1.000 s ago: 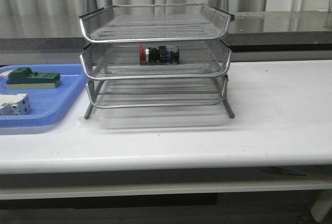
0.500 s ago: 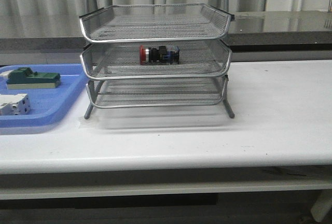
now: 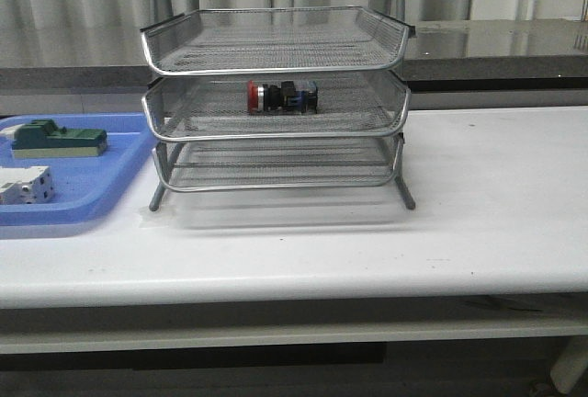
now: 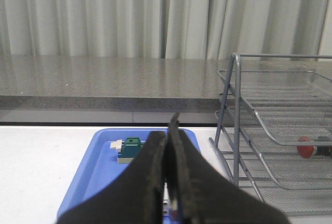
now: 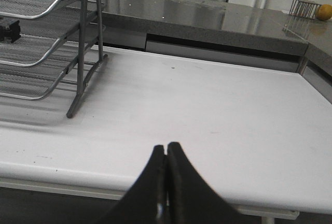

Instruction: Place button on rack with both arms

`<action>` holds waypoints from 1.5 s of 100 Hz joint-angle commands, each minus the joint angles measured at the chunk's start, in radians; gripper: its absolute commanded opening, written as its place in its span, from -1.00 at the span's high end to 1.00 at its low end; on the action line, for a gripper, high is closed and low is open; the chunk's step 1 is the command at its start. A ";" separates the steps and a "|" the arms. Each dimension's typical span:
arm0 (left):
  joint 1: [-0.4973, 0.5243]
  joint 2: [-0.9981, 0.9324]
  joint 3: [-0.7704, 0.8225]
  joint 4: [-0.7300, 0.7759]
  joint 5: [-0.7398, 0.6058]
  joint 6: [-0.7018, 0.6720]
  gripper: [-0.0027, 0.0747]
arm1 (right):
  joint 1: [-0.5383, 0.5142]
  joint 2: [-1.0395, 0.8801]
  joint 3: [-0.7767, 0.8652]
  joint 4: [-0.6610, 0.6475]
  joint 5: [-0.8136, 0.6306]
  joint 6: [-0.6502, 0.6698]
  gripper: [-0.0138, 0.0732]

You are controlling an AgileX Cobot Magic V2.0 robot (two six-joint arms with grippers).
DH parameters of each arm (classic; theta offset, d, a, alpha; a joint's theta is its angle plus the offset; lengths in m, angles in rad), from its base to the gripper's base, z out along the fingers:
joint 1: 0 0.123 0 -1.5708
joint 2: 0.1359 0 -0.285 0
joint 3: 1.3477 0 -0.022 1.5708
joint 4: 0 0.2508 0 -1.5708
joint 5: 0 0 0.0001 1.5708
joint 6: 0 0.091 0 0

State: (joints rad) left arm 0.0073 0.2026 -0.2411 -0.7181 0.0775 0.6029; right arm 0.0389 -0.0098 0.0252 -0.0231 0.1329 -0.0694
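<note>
The button (image 3: 281, 96) is lying on its side in the middle tier of the rack (image 3: 276, 103), red head pointing toward the blue tray (image 3: 83, 190). The left tool (image 4: 167, 182) and right tool (image 5: 166, 182) are both clenched and grasping nothing, hanging apart from the rack above the surface (image 3: 478, 204). Little appears to remain of the task. Risk: the rounded button may be free to roll on the mesh if an arm bumps the rack's thin legs. Compared with the earlier front views, nothing is shifting; button and rack are resting as before.
</note>
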 commanded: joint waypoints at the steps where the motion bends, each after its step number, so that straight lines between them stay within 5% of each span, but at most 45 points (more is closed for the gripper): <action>1: 0.002 0.009 -0.028 -0.010 -0.066 -0.011 0.98 | -0.006 -0.018 0.003 -0.013 -0.089 -0.006 0.81; 28: 0.002 0.009 -0.028 0.029 -0.078 -0.021 0.98 | -0.006 -0.018 0.003 -0.013 -0.089 -0.006 0.81; 52: 0.002 0.009 -0.027 0.497 -0.078 -0.452 0.98 | -0.006 -0.018 0.003 -0.013 -0.089 -0.006 0.81; 80: 0.002 -0.049 0.039 0.718 -0.083 -0.627 0.98 | -0.006 -0.018 0.003 -0.013 -0.089 -0.006 0.81; 110: 0.002 -0.240 0.196 0.752 -0.089 -0.650 0.98 | -0.006 -0.018 0.003 -0.013 -0.089 -0.006 0.81; 150: 0.002 -0.239 0.279 0.781 -0.160 -0.656 0.98 | -0.006 -0.018 0.003 -0.013 -0.089 -0.006 0.81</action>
State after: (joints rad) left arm 0.0073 -0.0043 0.0043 0.0530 0.0075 -0.0437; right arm 0.0389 -0.0098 0.0252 -0.0231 0.1329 -0.0720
